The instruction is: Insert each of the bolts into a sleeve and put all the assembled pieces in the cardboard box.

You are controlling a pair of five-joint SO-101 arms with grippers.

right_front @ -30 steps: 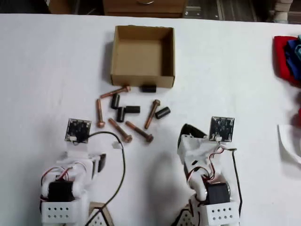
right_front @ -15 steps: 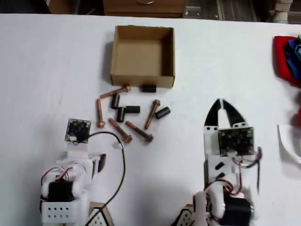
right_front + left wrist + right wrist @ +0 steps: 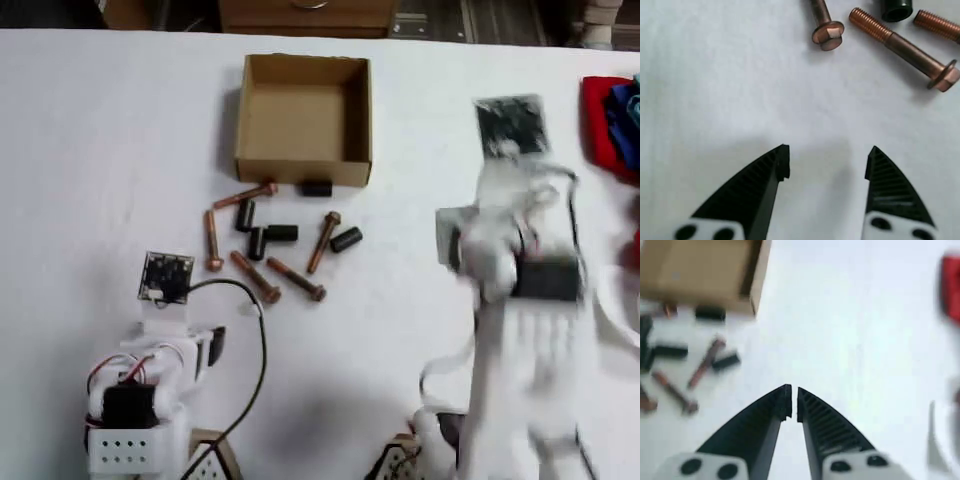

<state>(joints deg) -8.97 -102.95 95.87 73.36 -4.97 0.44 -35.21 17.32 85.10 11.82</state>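
- The left hand [image 3: 827, 162] hangs low over the white table [image 3: 100, 130], released, its jaws spread wide with nothing between them.
- Just ahead of that hand lie two copper bolts [image 3: 905, 47]. One has its hex head turned toward the hand and the other lies crosswise. A black sleeve [image 3: 896, 7] sits a little farther ahead, between them.
- Seen from above, five bolts and five sleeves lie loose in a scatter ahead of the left hand and a little to its right, every bolt bare.
- The cardboard box [image 3: 300, 170] stands open beyond the scatter, farther from the left hand than any bolt. Its floor is bare, and one sleeve lies just beside its near wall.
- The right hand [image 3: 793, 402] is clenched on nothing, with only a thin slit between its fingertips. It is held above bare table, with the box and the scatter well off to its left.
- A red cloth [image 3: 610, 120] lies to the right hand's right, at the table's edge.
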